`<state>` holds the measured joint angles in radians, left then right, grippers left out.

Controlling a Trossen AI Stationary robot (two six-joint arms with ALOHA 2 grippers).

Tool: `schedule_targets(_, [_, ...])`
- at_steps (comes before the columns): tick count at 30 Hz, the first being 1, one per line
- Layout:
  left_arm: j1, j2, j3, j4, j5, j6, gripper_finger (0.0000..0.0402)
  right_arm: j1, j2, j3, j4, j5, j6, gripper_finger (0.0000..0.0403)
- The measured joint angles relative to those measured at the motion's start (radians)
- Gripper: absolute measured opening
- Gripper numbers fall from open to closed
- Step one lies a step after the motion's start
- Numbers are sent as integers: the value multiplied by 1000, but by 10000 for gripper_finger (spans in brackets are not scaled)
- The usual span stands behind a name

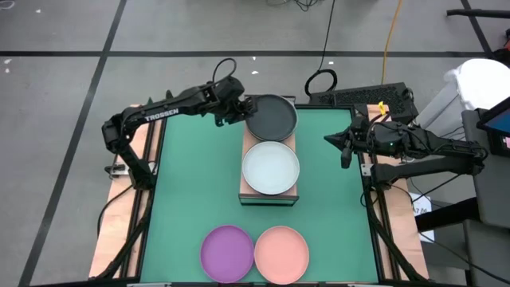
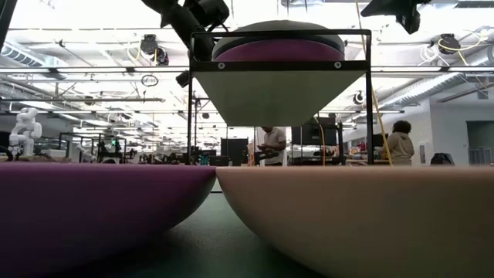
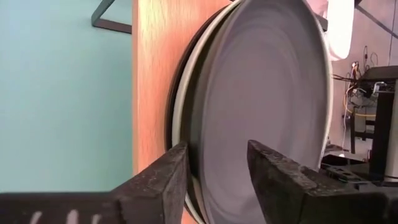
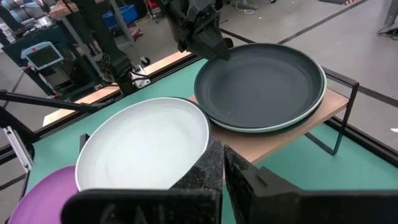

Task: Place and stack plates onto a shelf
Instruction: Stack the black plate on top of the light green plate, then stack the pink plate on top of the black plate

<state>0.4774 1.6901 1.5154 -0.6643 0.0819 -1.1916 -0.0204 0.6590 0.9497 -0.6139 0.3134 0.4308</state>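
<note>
A dark grey plate tops a stack on the far end of the wooden shelf. A pale green rim shows under it. A whitish-blue plate lies on the shelf's near end, and the low view shows a purple plate under it. A purple plate and a pink plate lie on the green mat near the front edge. My left gripper is open at the dark plate's left rim. My right gripper is shut and empty, right of the shelf. My left gripper comes slanting down from the table's left. One finger stands over the inside of the dark plate's left rim and the other outside it. I cannot tell whether either touches. The plate lies flat on the stack.
The green mat has free room on both sides of the shelf. The shelf stands on a black metal frame. A keyboard and cables lie beyond the far right corner. People stand in the room behind.
</note>
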Motion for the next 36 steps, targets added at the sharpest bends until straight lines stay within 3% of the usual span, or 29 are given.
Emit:
schedule_targets(5, [3,-10,1,-44,0,7,183,0,0,0,-1,0,27,0])
schedule_targets(14, [4,-61,1,-56,4,57,247,0,0,0,-12,-4,35,0])
schedule_targets(20, [8,-114,1,-69,4,139,250,0,1,0,-30,-53,103,0])
schedule_targets(29, [41,-194,1,-77,106,371,250,4,15,0,-34,-193,443,0])
schedule_targets(36, [21,-291,1,-143,111,515,250,69,98,0,-35,-296,612,0])
